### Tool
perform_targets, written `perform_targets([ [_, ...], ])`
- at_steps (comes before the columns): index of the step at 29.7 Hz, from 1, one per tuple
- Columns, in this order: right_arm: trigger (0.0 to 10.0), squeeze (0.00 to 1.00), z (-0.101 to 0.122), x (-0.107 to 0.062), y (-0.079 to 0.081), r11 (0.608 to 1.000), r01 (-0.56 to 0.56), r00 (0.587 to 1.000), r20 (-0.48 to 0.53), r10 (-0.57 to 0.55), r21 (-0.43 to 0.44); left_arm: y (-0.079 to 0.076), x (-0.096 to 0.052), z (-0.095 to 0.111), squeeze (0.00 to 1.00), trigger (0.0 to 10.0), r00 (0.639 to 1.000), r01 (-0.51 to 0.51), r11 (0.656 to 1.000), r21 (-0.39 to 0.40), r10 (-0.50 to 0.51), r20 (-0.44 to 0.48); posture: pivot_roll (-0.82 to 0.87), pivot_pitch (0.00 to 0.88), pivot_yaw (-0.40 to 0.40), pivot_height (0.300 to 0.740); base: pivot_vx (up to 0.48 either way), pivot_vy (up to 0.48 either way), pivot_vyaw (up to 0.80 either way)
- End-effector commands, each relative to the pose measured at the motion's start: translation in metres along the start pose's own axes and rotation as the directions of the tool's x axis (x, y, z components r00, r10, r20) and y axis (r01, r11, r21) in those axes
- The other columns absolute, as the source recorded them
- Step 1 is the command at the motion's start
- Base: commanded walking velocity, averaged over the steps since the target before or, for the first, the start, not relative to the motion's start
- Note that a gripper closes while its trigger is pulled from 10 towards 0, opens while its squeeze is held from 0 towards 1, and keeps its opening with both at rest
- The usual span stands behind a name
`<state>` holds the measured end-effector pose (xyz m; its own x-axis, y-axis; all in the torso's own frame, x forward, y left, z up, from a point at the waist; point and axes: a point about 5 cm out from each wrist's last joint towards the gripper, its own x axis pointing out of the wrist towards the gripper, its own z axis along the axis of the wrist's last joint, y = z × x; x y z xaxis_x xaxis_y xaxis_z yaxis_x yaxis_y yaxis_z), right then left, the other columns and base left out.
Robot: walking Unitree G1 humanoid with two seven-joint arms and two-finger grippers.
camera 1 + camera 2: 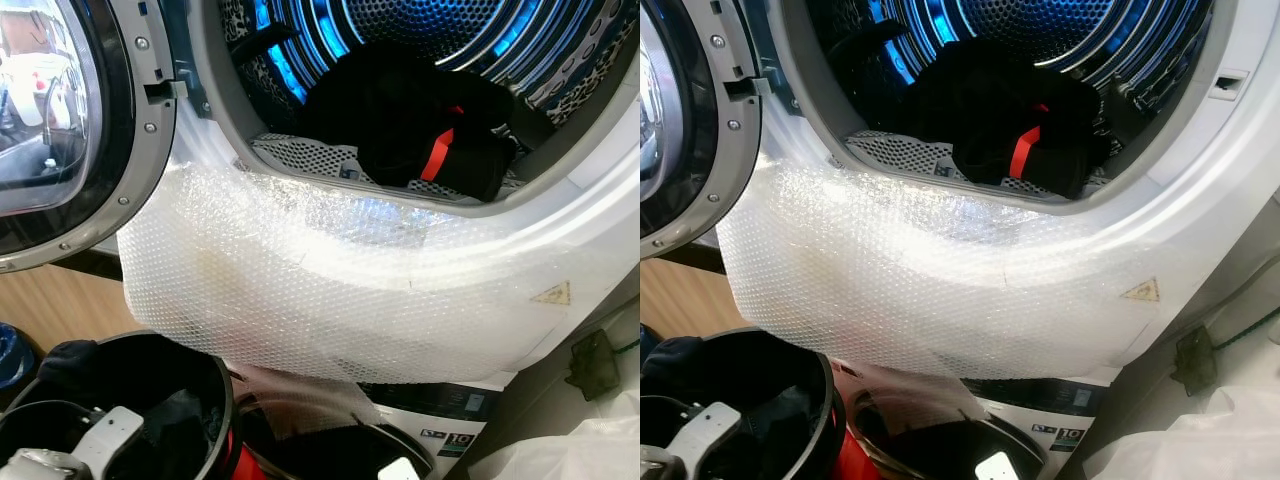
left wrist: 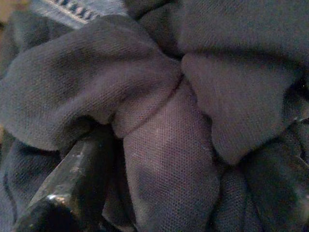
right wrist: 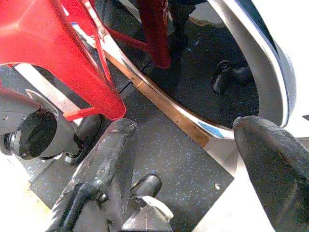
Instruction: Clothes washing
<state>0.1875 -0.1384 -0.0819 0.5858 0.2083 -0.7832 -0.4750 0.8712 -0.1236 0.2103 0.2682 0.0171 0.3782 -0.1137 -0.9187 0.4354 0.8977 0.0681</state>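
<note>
The drum (image 1: pixel 420 40) of the upper machine stands open, lit blue inside. A heap of black clothes with a red stripe (image 1: pixel 420 125) lies at its front. Bubble wrap (image 1: pixel 320 280) hangs over the lower rim of the opening. At the bottom left stands a black basket (image 1: pixel 205 370) holding dark clothes (image 1: pixel 170 415), and my left arm (image 1: pixel 100 440) reaches down into it. In the left wrist view, my left gripper (image 2: pixel 183 150) is open around a fold of dark grey garment (image 2: pixel 159 140). My right gripper (image 3: pixel 188 145) hangs open over the speckled floor (image 3: pixel 164 159), holding nothing.
The upper machine's round door (image 1: pixel 60 120) is swung open to the left. Below is a second machine with a dark glass door (image 3: pixel 212 72). A red stool (image 3: pixel 58 43) stands next to the basket. A white plastic bag (image 1: pixel 570 450) lies at the lower right.
</note>
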Motion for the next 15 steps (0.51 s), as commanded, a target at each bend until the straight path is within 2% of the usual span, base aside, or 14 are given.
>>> perform_targets([
  [1, 10.0, 0.0, -0.004, -0.001, -0.002, 1.0, 0.009, 1.0, -0.009, -0.009, 0.008, -0.006, 0.01, -0.006, 0.0, 0.0, 1.0, -0.015, 1.0, 0.022, 0.015, -0.022, 0.2, 0.0, -0.033, 0.74, 0.0, 0.0, 0.0],
  [5, 10.0, 0.0, -0.004, -0.001, -0.004, 1.0, 0.019, 1.0, -0.008, -0.019, 0.008, -0.013, 0.019, -0.003, 0.0, 0.0, 0.999, -0.044, 0.999, -0.007, 0.044, 0.014, 0.18, 0.0, -0.037, 0.74, 0.0, 0.0, 0.0],
  [15, 10.0, 0.0, -0.004, -0.002, -0.004, 1.0, 0.024, 1.0, -0.01, -0.023, 0.01, -0.017, 0.025, -0.004, 0.0, 0.0, 0.996, -0.069, 0.992, -0.109, 0.075, 0.057, 0.19, 0.0, -0.038, 0.74, 0.0, 0.0, 0.0],
])
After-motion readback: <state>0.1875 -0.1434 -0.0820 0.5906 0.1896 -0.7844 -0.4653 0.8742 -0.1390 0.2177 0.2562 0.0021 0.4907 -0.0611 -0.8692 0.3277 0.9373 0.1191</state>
